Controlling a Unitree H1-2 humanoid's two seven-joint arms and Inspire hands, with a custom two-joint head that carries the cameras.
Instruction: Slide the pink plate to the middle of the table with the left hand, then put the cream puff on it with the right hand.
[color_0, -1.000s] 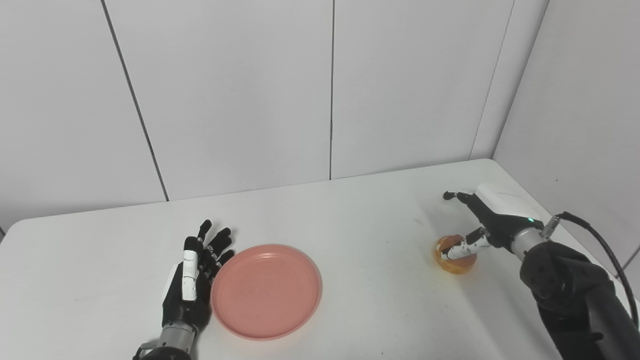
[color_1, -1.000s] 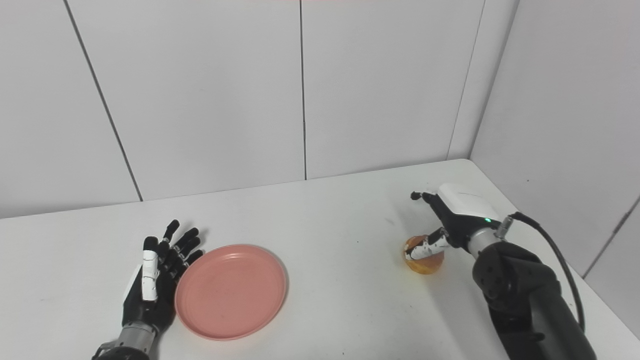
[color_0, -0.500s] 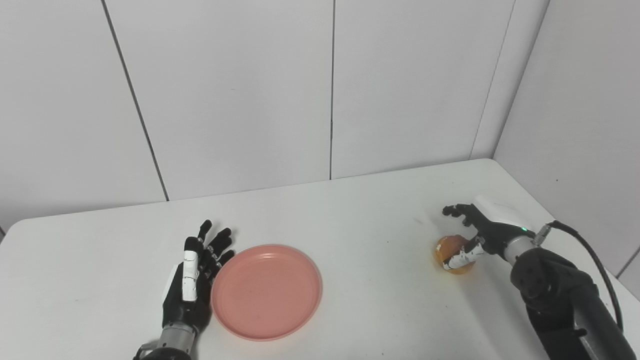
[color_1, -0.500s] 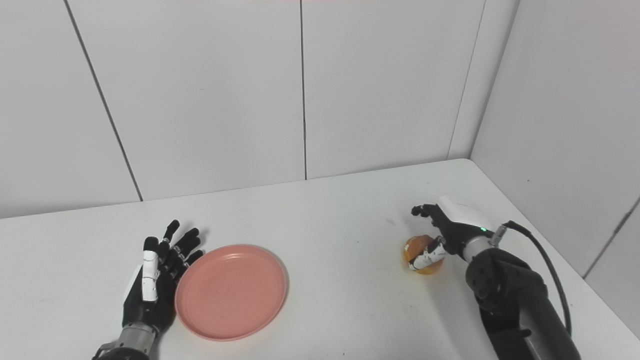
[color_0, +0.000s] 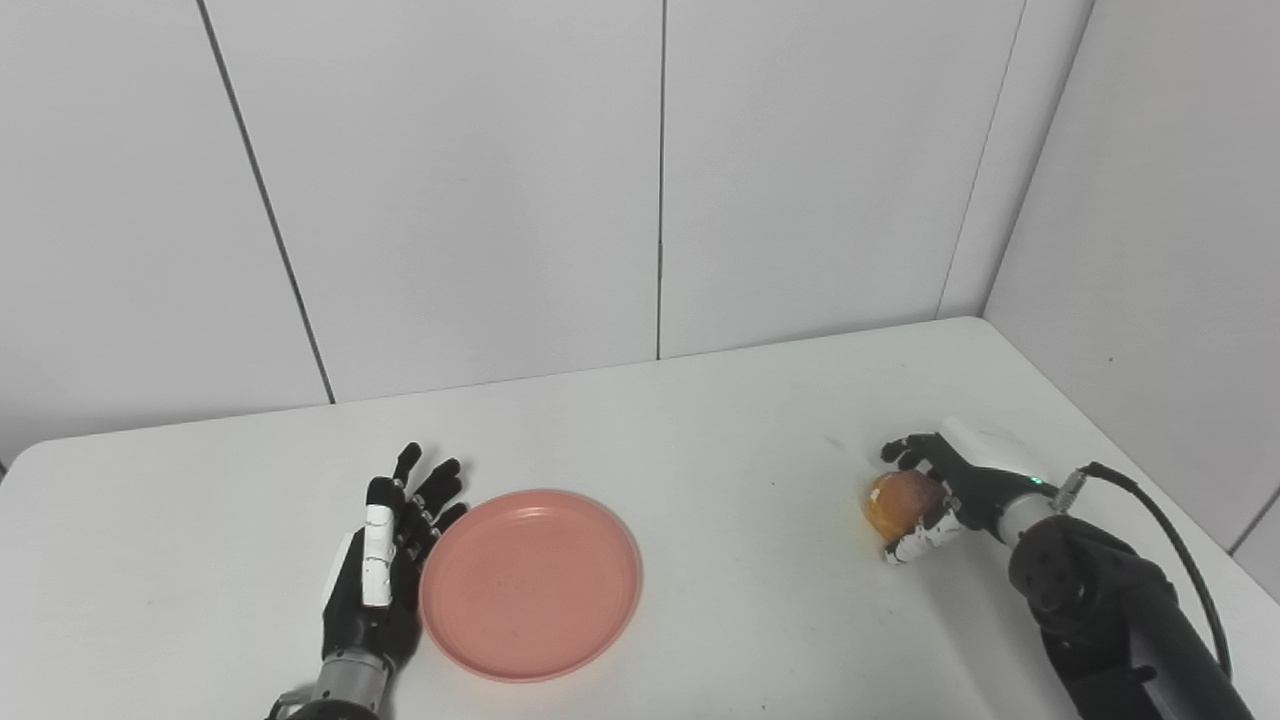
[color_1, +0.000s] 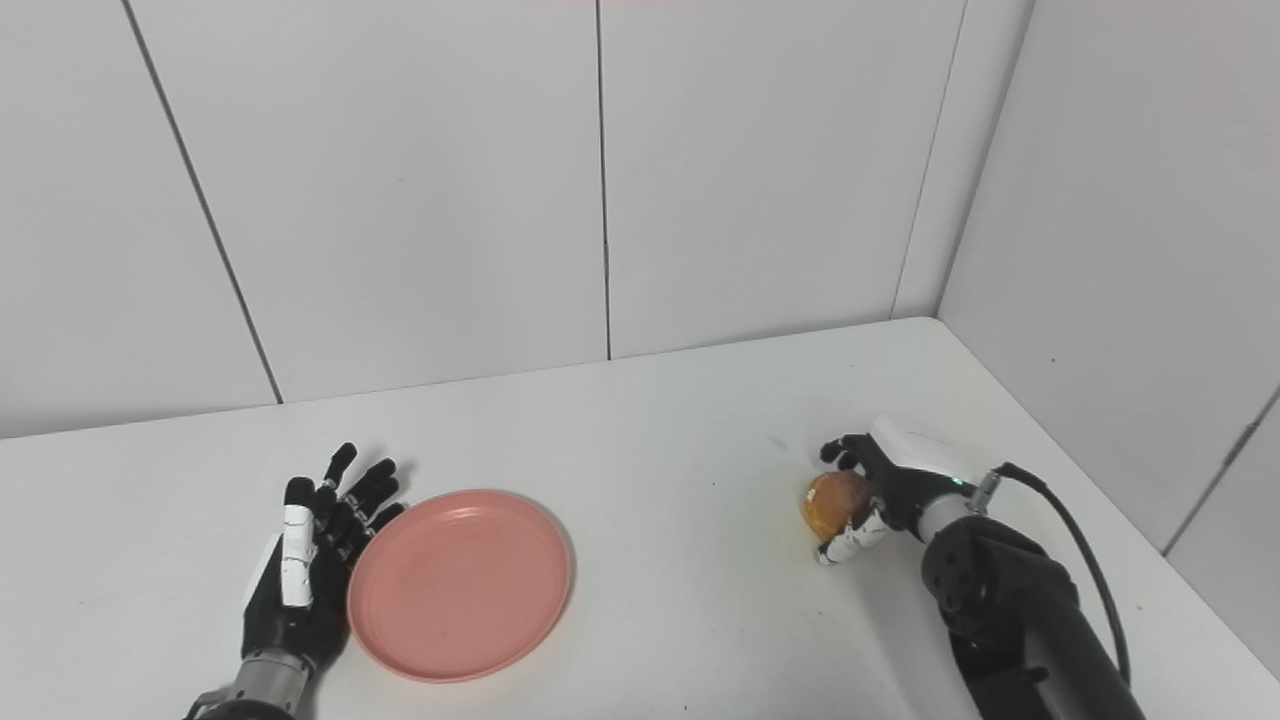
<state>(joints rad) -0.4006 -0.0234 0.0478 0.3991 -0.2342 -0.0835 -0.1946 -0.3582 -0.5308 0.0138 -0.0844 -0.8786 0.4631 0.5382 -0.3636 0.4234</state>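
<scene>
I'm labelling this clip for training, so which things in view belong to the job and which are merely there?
Part of the job: pink plate; cream puff, enclosed by the right hand; left hand, open beside the plate's left rim.

Merely there: table; wall panels; black cable on the right arm.

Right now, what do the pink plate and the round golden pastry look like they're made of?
Round pink plate: probably plastic or melamine, with a uniform matte colour, a thin raised rim and only dull highlights. Round golden-brown cream puff: looks like baked pastry, with an uneven browned, slightly glossy crust; it could be a replica. The right hand is wrapped around it.
</scene>
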